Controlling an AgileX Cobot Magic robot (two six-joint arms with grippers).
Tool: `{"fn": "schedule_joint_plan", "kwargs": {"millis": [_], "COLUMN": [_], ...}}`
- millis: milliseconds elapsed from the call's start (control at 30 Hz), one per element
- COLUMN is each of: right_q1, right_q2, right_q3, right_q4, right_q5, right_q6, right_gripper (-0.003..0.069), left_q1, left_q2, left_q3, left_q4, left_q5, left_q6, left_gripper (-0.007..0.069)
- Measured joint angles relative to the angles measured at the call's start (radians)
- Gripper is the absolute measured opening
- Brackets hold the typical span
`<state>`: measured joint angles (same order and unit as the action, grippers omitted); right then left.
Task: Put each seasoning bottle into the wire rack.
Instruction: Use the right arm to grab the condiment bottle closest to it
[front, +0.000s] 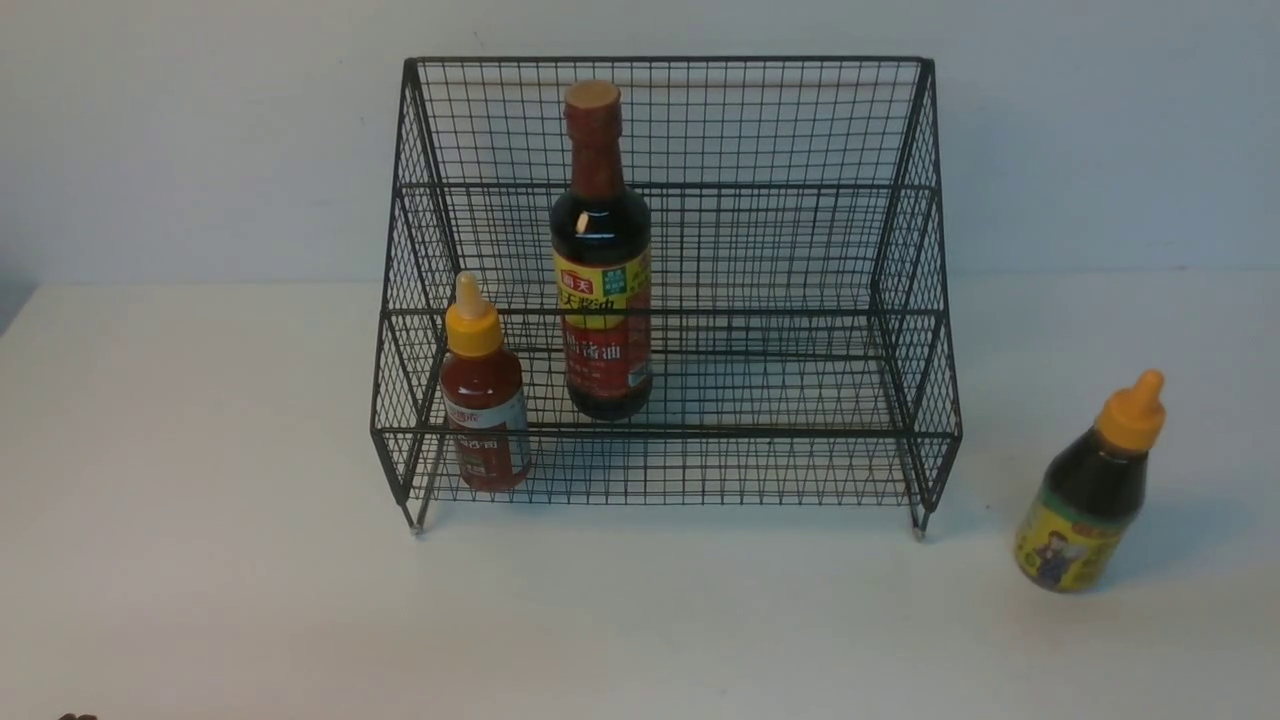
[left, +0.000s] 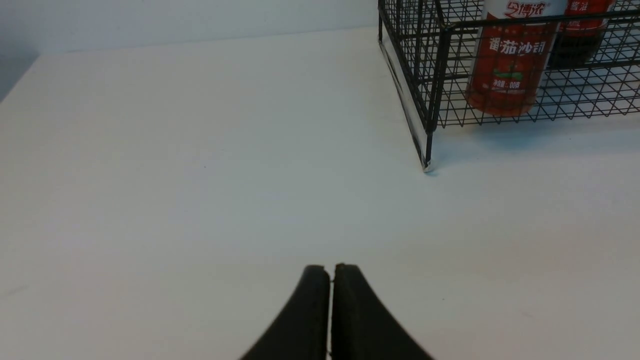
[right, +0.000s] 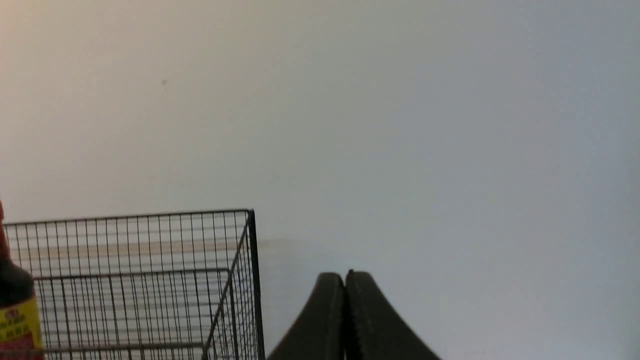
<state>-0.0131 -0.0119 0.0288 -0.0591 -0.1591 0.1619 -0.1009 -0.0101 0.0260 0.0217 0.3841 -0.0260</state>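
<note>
I see the wire rack (front: 750, 432) standing on the white table (front: 200, 520), close to the wall. Two bottles are inside it. Both stand up, the small one on the low front shelf and the tall one on the raised back shelf. The tall dark bottle (front: 600, 260) with the brown cap is near the middle, a bit to the left. The small red bottle (front: 485, 410) with the yellow nozzle is in the front left corner, just beside the tall one and a little in front of it.

The small dark bottle (front: 1090, 490) with the orange nozzle and yellow label is not in the rack. It stands on the table to the right of the rack, well apart from it.

My left gripper (left: 332, 270) has its two black fingers pressed tight together with nothing between them. It hangs over bare table, apart from the rack's front left foot.

My right gripper (right: 345, 277) is squeezed closed too and holds nothing. It points at the wall. Its camera shows a top corner of the rack and a bit of the tall bottle.
</note>
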Motion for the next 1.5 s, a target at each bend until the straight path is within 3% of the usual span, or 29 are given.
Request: {"fn": "schedule_joint_plan", "kwargs": {"millis": [300,500,933,1133,1333,1500], "right_q1": [0.000,0.000,0.000,0.000,0.000,0.000], "right_q2": [0.000,0.031,0.655,0.890,1.147,1.291], "right_q3": [0.000,-0.004,-0.216,-0.222,-0.243,-0.282], "right_q4": [0.004,0.011,-0.184,-0.200,-0.193,-0.181], "right_q5": [-0.014,-0.246,-0.472,-0.575,-0.674,-0.732], "right_q6": [0.039,0.239,0.267,0.238,0.206,0.165], "right_gripper": [-0.0010,-0.0010,0.0014,0.0144,0.0372,0.0466], "left_q1": [0.000,0.000,0.000,0.000,0.000,0.000], "left_q2": [0.000,0.000,0.000,0.000,0.000,0.000], "left_q3": [0.000,0.000,0.000,0.000,0.000,0.000], "left_q4": [0.000,0.000,0.000,0.000,0.000,0.000], "left_q5": [0.000,0.000,0.000,0.000,0.000,0.000], "left_q6": [0.000,0.000,0.000,0.000,-0.001,-0.001], "left_gripper": [-0.0005,-0.0005,-0.0005,-0.0005,-0.0005,-0.0005]}}
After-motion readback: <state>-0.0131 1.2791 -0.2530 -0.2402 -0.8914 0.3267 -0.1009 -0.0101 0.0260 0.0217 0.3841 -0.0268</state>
